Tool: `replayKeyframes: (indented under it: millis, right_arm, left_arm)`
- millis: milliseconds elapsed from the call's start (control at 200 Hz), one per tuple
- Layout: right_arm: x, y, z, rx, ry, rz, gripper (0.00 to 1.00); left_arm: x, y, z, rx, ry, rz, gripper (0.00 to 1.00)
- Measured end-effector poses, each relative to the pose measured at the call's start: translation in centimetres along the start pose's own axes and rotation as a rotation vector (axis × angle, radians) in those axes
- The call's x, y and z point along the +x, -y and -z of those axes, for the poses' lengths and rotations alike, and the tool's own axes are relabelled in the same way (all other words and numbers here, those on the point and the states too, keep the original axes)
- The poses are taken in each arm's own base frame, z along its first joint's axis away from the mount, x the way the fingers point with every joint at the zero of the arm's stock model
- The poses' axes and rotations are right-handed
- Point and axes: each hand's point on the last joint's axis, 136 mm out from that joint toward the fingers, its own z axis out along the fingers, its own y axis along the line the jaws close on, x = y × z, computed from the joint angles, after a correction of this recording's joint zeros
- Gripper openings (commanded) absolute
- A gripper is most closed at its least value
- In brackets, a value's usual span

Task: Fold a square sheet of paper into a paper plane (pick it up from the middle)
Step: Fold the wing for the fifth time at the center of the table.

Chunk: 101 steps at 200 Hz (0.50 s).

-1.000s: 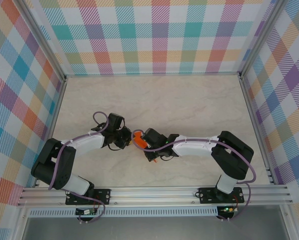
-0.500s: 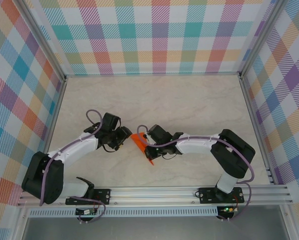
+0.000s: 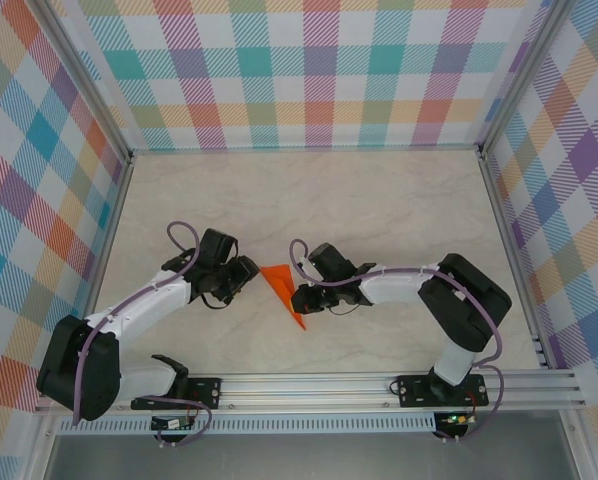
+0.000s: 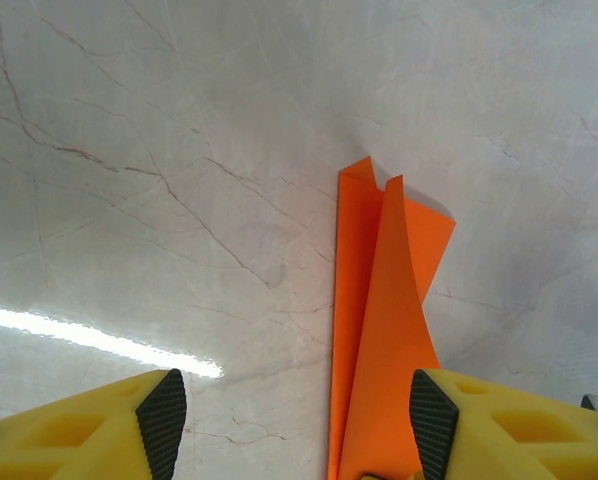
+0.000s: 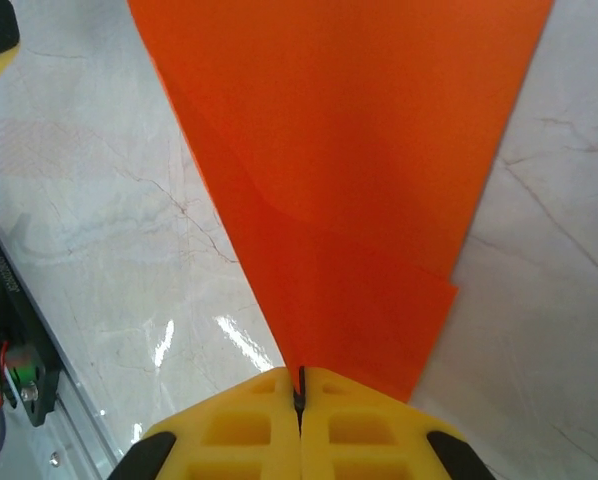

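Observation:
The paper plane point(image 3: 280, 289) is a narrow bright orange dart with a centre crease, low over the marble table point(image 3: 379, 200) between the two arms. My right gripper point(image 3: 297, 297) is shut on its folded edge, and in the right wrist view point(image 5: 300, 385) the paper plane point(image 5: 349, 170) fans out from the closed jaws. My left gripper point(image 3: 249, 277) stands open just left of it. In the left wrist view point(image 4: 297, 420) the paper plane point(image 4: 379, 340) rises between the fingers, close to the right pad point(image 4: 432, 420), with nothing clamping it.
Plaid walls point(image 3: 319, 70) enclose the table on the left, back and right. An aluminium rail point(image 3: 309, 385) with both arm bases runs along the near edge. Bare marble lies behind and to both sides of the grippers.
My left gripper has opened, let go of the paper plane and drawn back a little to the left. The right gripper has stayed shut on the plane.

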Motion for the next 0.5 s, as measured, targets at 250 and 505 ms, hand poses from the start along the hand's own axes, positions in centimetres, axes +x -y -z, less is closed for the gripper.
replayKeyframes:
  millis: [250, 505]
  right_arm:
    - [0.5, 0.5, -0.9, -0.021, -0.031, -0.038, 0.06]
    - [0.5, 0.7, -1.4, -0.051, -0.049, -0.077, 0.06]
  left_arm:
    - [0.6, -1.0, -0.4, -0.019, -0.02, -0.005, 0.63]
    - [0.8, -1.1, -0.5, -0.018, -0.03, -0.011, 0.62]
